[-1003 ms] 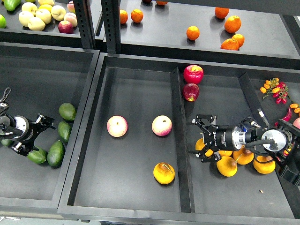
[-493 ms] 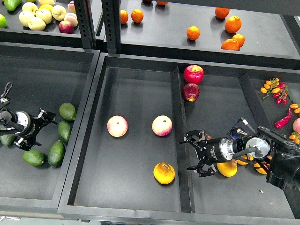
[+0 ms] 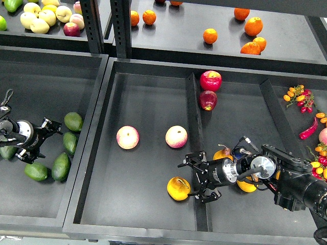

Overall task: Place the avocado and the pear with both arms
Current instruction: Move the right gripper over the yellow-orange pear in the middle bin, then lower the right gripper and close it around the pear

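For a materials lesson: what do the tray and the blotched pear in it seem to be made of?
Tray: matte black, probably plastic or coated board, judging by its flat, dull walls with no shine. Pear: glossy yellow-orange skin with a brown blotch; the even sheen may suggest a plastic replica, but the view cannot settle it.

Pear [image 3: 178, 188] in the middle tray [image 3: 148, 97] — avocado [image 3: 73, 121] in the left one.

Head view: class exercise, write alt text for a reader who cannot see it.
The right gripper, open, reaches over the tray divider toward a brown-blotched pear in the middle compartment. The left gripper hovers open beside green avocados in the left tray.
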### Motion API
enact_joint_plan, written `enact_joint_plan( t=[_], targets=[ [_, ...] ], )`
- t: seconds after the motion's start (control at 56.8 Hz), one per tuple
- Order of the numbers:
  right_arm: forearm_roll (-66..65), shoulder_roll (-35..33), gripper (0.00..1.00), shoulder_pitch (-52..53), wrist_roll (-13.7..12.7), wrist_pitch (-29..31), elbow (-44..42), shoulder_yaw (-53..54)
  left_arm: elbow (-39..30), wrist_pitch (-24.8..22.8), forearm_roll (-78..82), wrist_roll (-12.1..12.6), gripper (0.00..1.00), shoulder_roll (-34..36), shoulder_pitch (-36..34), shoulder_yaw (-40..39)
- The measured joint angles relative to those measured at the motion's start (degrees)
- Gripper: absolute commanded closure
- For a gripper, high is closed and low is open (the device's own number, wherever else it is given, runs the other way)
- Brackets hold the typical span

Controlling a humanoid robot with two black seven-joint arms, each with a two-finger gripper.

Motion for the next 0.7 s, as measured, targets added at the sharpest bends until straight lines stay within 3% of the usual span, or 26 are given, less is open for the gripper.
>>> enact_joint_plan(
  t=[0.704],
  targets=[
    [-0.32,1.76,0.10,-3.67,0.00,0.00,-3.86,2.30,0.00,0.00,-0.07,0.00,0.01,0.01,0.29,-0.59]
  ],
)
